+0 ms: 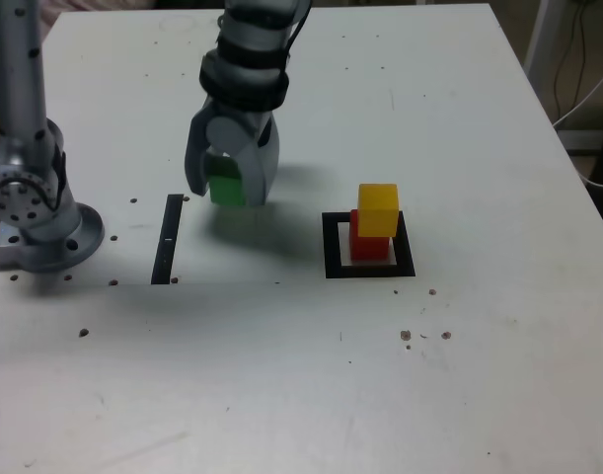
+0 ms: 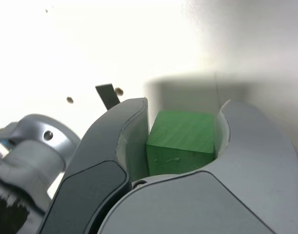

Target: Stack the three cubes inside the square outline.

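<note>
The hand [image 1: 228, 194] grips the green cube [image 1: 226, 183] — last of the stack; next, carry it right, above the yellow cube [image 1: 378, 209] — then lower squarely.

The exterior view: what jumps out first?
Probably the bright yellow cube stacked on a red cube inside a thick black square outline. Next, the grey robot gripper, left of them in that view, holding a green cube.

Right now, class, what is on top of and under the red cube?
The yellow cube sits on the red cube. Under it, the white centre shows at the edges; the patch it covers cannot be seen.
</note>
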{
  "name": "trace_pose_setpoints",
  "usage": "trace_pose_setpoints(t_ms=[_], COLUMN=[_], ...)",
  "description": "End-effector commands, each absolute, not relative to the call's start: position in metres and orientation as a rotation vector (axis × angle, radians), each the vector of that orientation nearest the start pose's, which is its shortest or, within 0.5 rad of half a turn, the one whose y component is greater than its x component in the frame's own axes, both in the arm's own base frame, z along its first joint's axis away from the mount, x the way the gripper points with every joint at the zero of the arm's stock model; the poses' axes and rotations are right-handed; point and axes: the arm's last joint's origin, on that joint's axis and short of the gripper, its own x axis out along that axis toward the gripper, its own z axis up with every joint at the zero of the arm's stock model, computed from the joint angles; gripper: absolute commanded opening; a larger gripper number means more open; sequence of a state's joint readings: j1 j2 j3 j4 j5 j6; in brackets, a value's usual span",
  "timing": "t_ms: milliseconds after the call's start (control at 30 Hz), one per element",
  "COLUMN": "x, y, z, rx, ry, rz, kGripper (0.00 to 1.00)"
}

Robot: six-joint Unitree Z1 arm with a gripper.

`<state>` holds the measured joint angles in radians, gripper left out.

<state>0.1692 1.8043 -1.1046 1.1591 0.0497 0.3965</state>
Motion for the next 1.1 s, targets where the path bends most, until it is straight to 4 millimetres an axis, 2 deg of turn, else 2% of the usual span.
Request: trace_pose_setpoints(t_ms=[0, 367, 633, 1067], x=[0.252, 0.274, 0.294, 0.328], y=[0.038, 0.021, 0.012, 0.001], z=[0.248, 0.292, 0.312, 0.319], rx=[0.172, 0.182, 0.180, 0.143], ry=[1.842, 1.811, 1.790, 1.760], rz=[-0.208, -0.184, -0.166, -0.147], kGripper=[0.29, 0.29, 0.29, 0.29])
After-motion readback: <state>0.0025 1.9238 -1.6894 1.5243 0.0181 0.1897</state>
